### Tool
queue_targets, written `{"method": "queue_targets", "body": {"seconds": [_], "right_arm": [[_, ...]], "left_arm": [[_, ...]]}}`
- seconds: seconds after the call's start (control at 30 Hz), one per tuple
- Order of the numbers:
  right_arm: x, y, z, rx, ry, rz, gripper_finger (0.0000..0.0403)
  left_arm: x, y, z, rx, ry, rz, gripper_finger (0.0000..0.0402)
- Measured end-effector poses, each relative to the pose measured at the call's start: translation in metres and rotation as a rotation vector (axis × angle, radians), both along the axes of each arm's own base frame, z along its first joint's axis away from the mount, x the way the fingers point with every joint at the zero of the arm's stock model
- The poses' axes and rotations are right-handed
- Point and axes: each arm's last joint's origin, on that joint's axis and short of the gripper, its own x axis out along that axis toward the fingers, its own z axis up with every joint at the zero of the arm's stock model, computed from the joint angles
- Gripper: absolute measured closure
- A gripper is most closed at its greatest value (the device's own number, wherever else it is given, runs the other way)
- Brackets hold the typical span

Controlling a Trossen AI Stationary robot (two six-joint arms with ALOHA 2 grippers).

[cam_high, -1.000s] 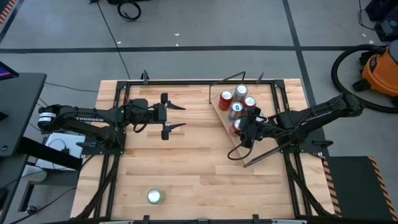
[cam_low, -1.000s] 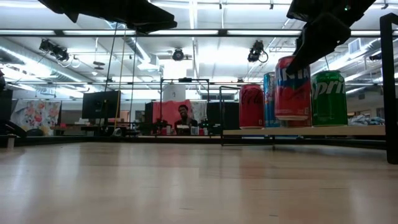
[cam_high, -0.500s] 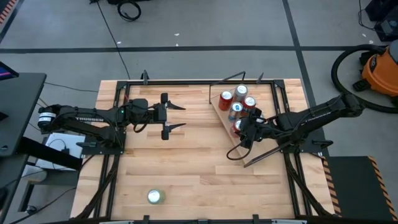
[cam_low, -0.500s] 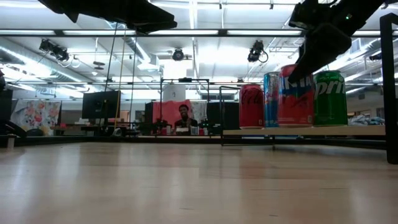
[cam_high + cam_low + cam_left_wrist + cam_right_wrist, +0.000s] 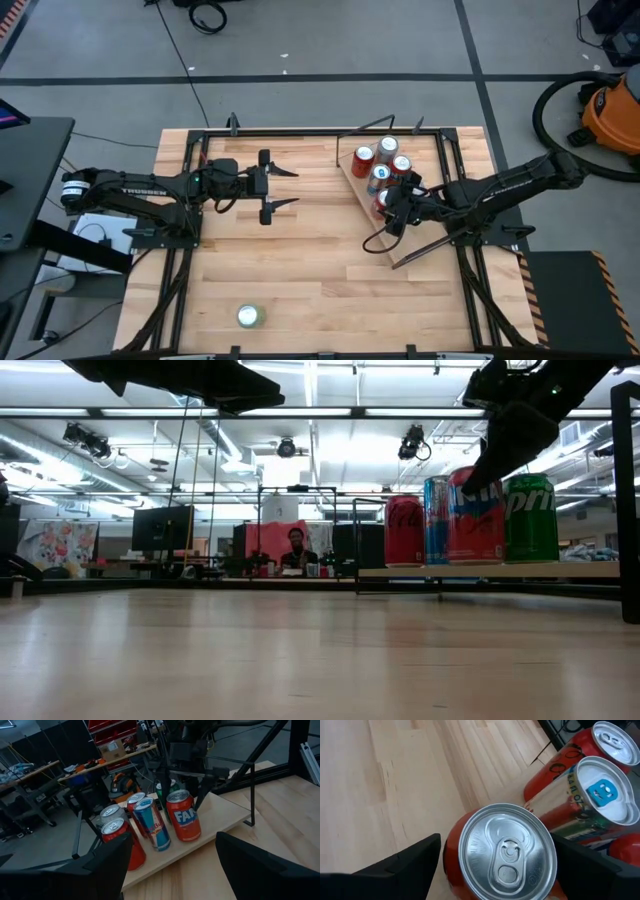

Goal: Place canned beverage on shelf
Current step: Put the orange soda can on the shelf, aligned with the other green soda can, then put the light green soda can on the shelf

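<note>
Lowered onto the shelf (image 5: 490, 571) over the past second, the orange Fanta can (image 5: 183, 815) stood upright on the board, touching the blue energy-drink can (image 5: 152, 824) and near the front edge of the shelf. The right gripper (image 5: 397, 206) remained above this can, and its fingers (image 5: 395, 865) had widened to stand clear on either side of the can top, so the release appeared complete. Four further cans stood behind it on the shelf, the green one (image 5: 531, 518) among them. The left gripper (image 5: 282, 188), open and empty, hung well apart from the shelf. One more can (image 5: 248, 317) stood on the table (image 5: 300, 270) far from the shelf, probably awaiting placement.
</note>
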Motion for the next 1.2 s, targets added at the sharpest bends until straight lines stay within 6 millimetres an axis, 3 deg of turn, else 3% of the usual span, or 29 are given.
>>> {"method": "queue_targets", "body": {"seconds": [0.6, 0.8, 0.97, 1.07, 1.2], "right_arm": [[0.001, 0.0, 0.029, -0.044, 0.007, 0.005, 0.0037], [0.005, 0.002, 0.048, -0.043, -0.04, 0.019, 0.0037], [0.016, 0.016, 0.063, -0.034, -0.194, 0.141, 0.0037], [0.023, 0.025, 0.069, -0.051, -0.264, 0.199, 0.0037], [0.029, 0.032, 0.071, -0.068, -0.312, 0.243, 0.0037]], "left_arm": [[0.0, 0.0, -0.001, -0.006, 0.011, 0.001, 0.0104], [0.0, -0.001, -0.001, -0.013, 0.012, -0.008, 0.0104], [-0.001, -0.015, 0.001, -0.085, 0.001, -0.143, 0.0104], [-0.002, -0.026, 0.002, -0.216, 0.002, -0.226, 0.0104], [-0.006, -0.042, -0.01, -0.334, 0.146, -0.287, 0.0104]]}}
